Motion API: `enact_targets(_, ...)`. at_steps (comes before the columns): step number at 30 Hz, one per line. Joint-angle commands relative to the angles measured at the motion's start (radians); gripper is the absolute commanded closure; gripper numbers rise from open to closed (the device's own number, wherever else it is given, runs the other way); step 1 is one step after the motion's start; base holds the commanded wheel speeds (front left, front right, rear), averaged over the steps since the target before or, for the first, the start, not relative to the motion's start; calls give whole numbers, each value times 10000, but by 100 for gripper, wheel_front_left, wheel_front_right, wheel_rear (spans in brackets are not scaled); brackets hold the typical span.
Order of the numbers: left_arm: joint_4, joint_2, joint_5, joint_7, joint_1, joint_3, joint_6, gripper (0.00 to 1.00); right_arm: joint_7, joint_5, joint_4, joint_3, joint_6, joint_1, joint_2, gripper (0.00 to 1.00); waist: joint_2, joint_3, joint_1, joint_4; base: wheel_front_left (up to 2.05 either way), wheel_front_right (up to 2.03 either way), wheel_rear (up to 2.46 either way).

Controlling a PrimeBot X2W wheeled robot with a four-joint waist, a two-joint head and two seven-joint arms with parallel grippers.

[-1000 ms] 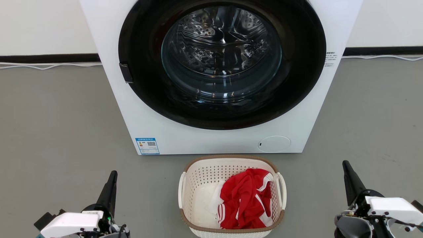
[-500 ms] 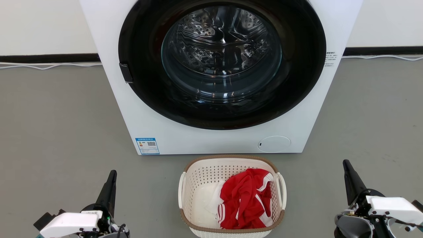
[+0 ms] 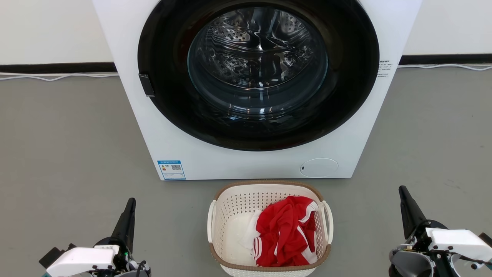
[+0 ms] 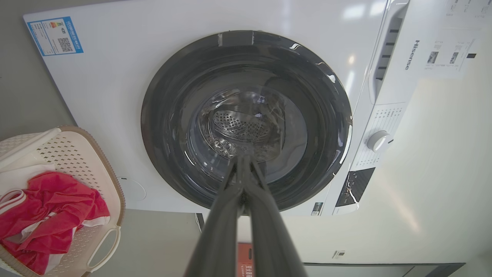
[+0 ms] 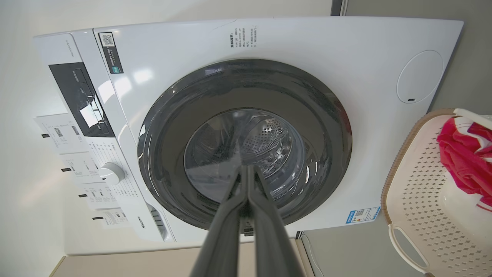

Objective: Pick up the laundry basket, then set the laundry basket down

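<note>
Nothing has really moved since a second ago; both grippers sit where they were. My left gripper (image 3: 132, 203), lower left, and right gripper (image 3: 402, 191), lower right, have fingers pressed together, holding nothing. The laundry basket (image 3: 230, 209) stands on the floor (image 3: 57, 154) at bottom centre, well apart from each, just below the washing machine (image 3: 153, 127), with a red garment (image 3: 286, 231) inside.
</note>
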Motion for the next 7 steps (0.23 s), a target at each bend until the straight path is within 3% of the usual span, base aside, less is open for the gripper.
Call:
enact_targets(1, -299, 100, -48, 65, -559, 314, -63, 100, 77, 64, -315, 188, 71, -227, -60, 100, -1, 0, 0, 0, 0, 0, 0)
enact_targets(7, -299, 100, -48, 64, -559, 314, -63, 100, 77, 64, -315, 188, 71, -227, -60, 100, -1, 0, 0, 0, 0, 0, 0)
